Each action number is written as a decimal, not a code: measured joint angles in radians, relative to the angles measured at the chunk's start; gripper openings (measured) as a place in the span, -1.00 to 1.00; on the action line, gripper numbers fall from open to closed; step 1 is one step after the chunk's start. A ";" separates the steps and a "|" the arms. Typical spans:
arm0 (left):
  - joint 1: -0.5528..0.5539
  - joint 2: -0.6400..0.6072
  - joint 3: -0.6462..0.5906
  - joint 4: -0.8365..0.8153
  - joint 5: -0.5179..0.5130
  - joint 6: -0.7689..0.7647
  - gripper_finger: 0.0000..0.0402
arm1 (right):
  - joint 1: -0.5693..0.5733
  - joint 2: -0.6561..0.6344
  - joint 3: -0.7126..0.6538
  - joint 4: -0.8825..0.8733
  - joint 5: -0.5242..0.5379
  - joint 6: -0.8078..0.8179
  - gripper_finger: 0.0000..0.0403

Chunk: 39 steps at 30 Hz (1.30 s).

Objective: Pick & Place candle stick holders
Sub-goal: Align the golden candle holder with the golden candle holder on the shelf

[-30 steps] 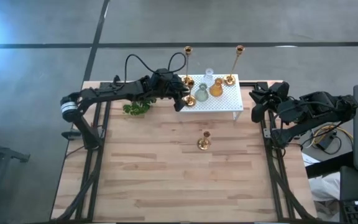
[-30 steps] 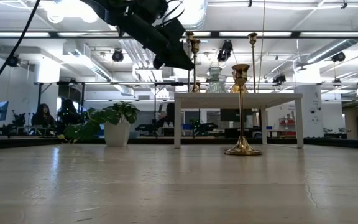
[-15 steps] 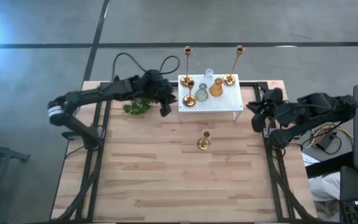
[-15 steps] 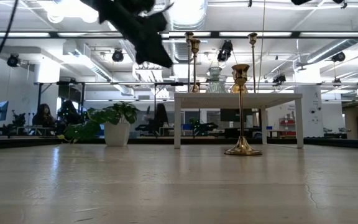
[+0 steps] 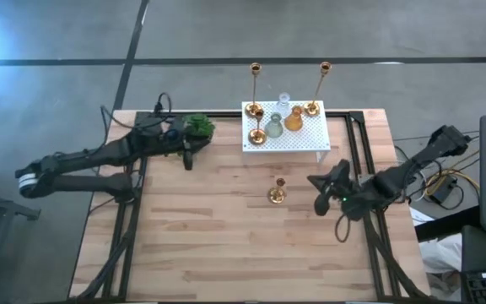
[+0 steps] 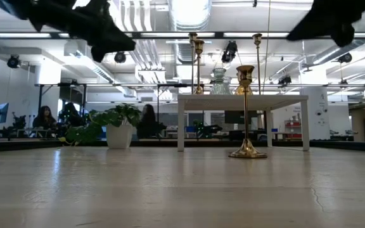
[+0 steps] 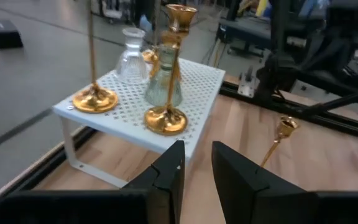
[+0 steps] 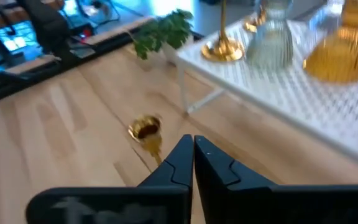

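One gold candlestick (image 5: 277, 192) stands upright on its round base on the wood table; it also shows in the low view (image 6: 246, 114). On the white perforated stand (image 5: 310, 139) stand three gold candlesticks (image 5: 257, 135) (image 5: 254, 108) (image 5: 313, 107) and the amber (image 5: 294, 119), pale green (image 5: 274, 125) and clear (image 5: 283, 102) glass holders. My left gripper (image 5: 187, 157) is left of the stand, slightly open and empty (image 7: 197, 171). My right gripper (image 5: 315, 195) is shut and empty (image 8: 193, 152), just right of the table candlestick (image 8: 145, 132).
A green potted plant (image 5: 197, 127) stands left of the stand, close to my left arm. A black frame rail (image 5: 357, 160) runs along the table's right side under my right arm. Bare wood lies toward the near edge (image 5: 243, 253).
My left gripper has drawn back from the stand toward the table's left edge and a little toward the near edge, empty. My right gripper has gone from the right edge toward the near edge and left, toward the candlestick on the table. The candlesticks have not moved.
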<state>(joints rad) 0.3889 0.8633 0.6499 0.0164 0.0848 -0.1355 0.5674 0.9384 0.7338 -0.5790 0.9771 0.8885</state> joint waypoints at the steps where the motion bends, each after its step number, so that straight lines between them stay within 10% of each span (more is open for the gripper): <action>1: 0.000 -0.024 -0.024 0.012 -0.008 0.003 -0.58 | 0.002 0.012 -0.025 0.016 0.003 0.024 -0.96; 12: 0.001 -0.125 -0.139 0.037 -0.042 0.030 -0.58 | 0.002 0.180 -0.174 0.248 -0.046 0.110 -0.90; 22: 0.002 -0.120 -0.164 0.036 -0.042 0.028 -0.58 | -0.023 0.355 -0.183 0.375 -0.085 0.102 -0.42; 39: 0.001 -0.116 -0.164 0.027 -0.042 0.027 -0.58 | -0.186 0.625 -0.182 0.861 -0.154 -0.142 -0.21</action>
<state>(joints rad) 0.3901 0.7475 0.4858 0.0437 0.0429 -0.1089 0.3813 1.5633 0.5514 0.2819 0.8229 0.7468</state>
